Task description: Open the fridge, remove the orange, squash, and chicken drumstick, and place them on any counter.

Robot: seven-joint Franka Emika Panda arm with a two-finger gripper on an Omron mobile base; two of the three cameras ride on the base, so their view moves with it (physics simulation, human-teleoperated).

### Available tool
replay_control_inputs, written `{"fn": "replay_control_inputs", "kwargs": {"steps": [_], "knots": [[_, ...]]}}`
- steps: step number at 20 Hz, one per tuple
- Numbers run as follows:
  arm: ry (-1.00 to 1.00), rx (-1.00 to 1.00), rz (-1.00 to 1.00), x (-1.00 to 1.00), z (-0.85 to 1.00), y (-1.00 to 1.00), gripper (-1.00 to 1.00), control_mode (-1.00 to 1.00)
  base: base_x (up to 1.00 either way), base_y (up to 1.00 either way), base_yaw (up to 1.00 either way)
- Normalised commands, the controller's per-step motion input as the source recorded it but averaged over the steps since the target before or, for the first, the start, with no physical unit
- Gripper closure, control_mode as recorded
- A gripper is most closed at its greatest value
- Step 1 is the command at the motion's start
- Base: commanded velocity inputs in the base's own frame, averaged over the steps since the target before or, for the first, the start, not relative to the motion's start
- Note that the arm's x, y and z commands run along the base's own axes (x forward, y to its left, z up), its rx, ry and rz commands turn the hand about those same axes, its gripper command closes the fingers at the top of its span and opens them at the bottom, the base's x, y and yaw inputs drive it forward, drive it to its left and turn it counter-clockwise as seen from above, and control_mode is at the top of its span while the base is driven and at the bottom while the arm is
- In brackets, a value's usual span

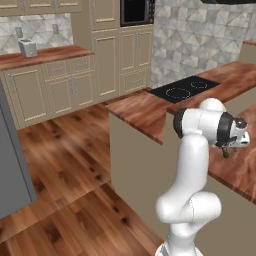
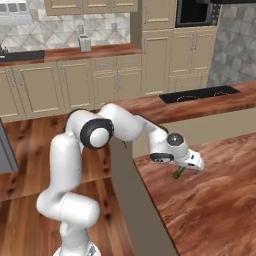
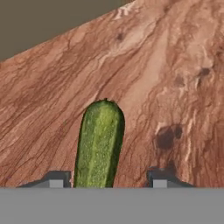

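Release of the squash (image 3: 99, 144) on the tabletop (image 2: 215, 200). The claw (image 3: 105, 183) stands part-open, its fingertips (image 3: 56, 180) clear of the squash lying between them. Best practice: widen fully, then lift straight up to avoid rolling it.

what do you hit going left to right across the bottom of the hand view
left fingertip → squash, close beside that fingertip → bare counter wood → right fingertip
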Motion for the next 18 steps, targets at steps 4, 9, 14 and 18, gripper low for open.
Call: {"fn": "replay_control_inputs", "kwargs": {"steps": [4, 9, 14, 18], "knots": [[-0.07, 0.2, 0.02, -0.29, 0.85, -0.1, -1.0, -1.0, 0.0, 0.0, 0.0], [-0.02, 0.2, 0.04, -0.63, 1.0, 0.2, -1.0, -1.0, 0.0, 0.0, 0.0], [0.0, 0.09, 0.03, -0.41, 1.0, 0.55, -1.0, -1.0, 0.0, 0.0, 0.0], [0.08, 0.08, 0.01, -0.51, 1.0, 0.69, -1.0, -1.0, 0.0, 0.0, 0.0]]}}
